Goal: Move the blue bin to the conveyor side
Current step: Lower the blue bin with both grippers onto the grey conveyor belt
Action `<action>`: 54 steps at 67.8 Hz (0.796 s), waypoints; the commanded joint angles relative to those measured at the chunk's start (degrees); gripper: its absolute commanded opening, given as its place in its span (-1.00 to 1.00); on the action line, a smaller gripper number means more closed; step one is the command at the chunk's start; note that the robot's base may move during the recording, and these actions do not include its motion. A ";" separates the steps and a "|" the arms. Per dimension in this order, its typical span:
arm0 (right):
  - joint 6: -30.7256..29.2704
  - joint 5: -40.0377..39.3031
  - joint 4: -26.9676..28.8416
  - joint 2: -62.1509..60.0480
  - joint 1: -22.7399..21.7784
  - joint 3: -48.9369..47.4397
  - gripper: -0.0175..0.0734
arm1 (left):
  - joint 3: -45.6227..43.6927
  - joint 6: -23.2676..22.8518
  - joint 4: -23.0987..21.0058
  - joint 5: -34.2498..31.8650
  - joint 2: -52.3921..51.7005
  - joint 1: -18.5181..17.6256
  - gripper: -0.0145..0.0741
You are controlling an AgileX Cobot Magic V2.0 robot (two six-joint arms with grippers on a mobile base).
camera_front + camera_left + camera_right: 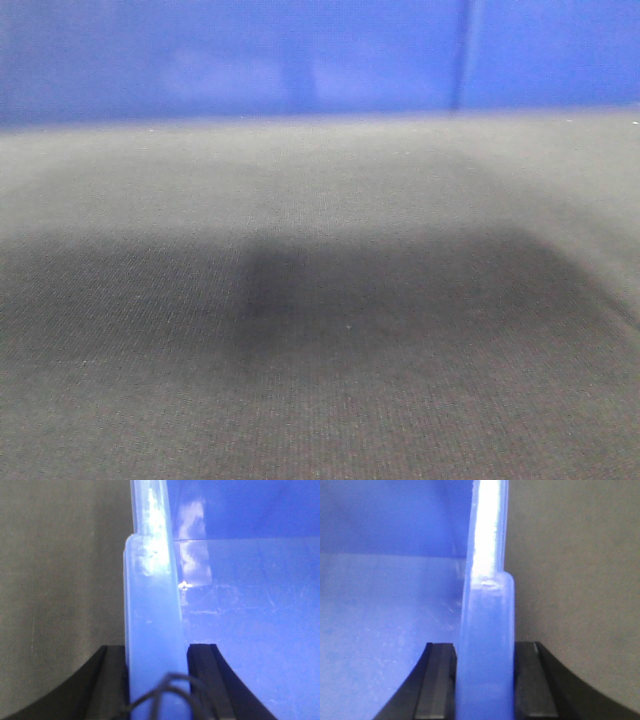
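Left gripper [156,655] and right gripper [485,652] jaws clamp the rim of the glossy royal-blue plastic bin [250,630]; uneven pulling across the dark woven conveyor [320,380] could twist it loose.

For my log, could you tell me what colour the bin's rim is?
The rim is blue, washed pale by glare; best seen in the right wrist view.

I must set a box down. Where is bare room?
The conveyor is bare in front of the blue bin and outside both gripped walls. The visible bin floor is bare too. Crowded only at the left gripper and right gripper.
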 commanded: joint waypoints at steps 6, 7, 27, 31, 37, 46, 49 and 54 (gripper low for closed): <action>-1.07 -6.27 -2.84 5.68 -0.25 -1.02 -0.79 | -0.88 0.41 -1.44 -3.85 3.81 0.15 -0.71; -1.07 -6.39 -3.15 6.18 -0.25 -1.02 -0.79 | -0.88 0.41 -1.44 -3.85 4.49 0.15 -0.71; -1.07 -9.49 -4.49 13.61 -0.25 -1.02 -0.79 | -0.88 0.41 -1.32 -4.45 12.09 0.15 -0.71; -1.07 -9.97 -4.49 14.42 -0.25 -1.02 -0.79 | -0.88 0.41 -1.32 -4.45 13.28 0.15 -0.64; -1.47 -10.63 -4.70 14.65 -0.25 -1.02 -0.66 | -0.88 0.41 -1.32 -4.19 14.42 0.15 -0.34; -1.47 -10.28 -6.15 14.65 -0.25 -1.10 -0.10 | -0.79 0.41 -1.19 -4.03 14.42 0.15 0.27; -1.47 -9.87 -6.51 14.65 -0.25 -1.10 0.11 | -0.79 0.41 -1.19 -4.03 14.42 0.15 0.47; -1.47 -8.97 -6.65 14.42 -0.25 -1.10 0.52 | -0.79 0.41 -1.19 -3.69 14.07 0.15 0.73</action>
